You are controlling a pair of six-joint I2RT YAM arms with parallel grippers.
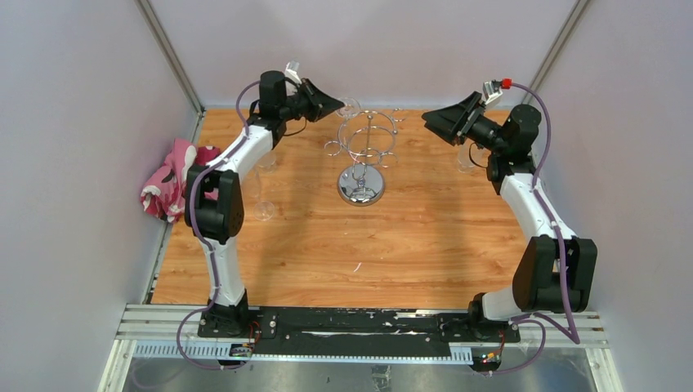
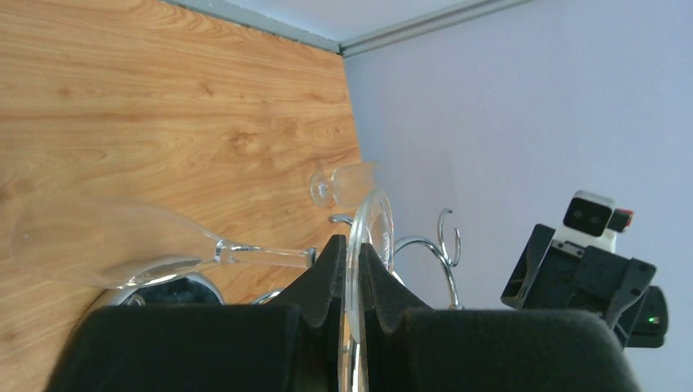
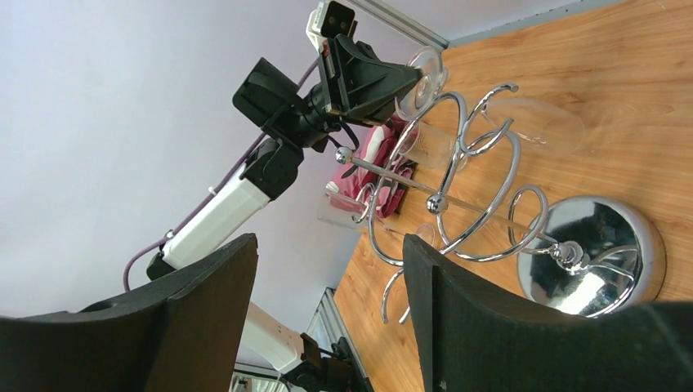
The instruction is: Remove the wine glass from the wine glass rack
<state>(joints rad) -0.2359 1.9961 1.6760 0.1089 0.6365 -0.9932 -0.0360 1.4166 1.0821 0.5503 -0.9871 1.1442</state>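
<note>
Chrome wine glass rack (image 1: 365, 145) holds the wine glass (image 2: 106, 241), its foot clamped in the left tool (image 2: 351, 249); the right tool (image 3: 327, 245) stands apart. Best slide it outward, level.

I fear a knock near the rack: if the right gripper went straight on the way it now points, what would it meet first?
Most likely the wine glass rack: its curled loops sit straight ahead, framed by the open right gripper, though depth is unclear.
</note>
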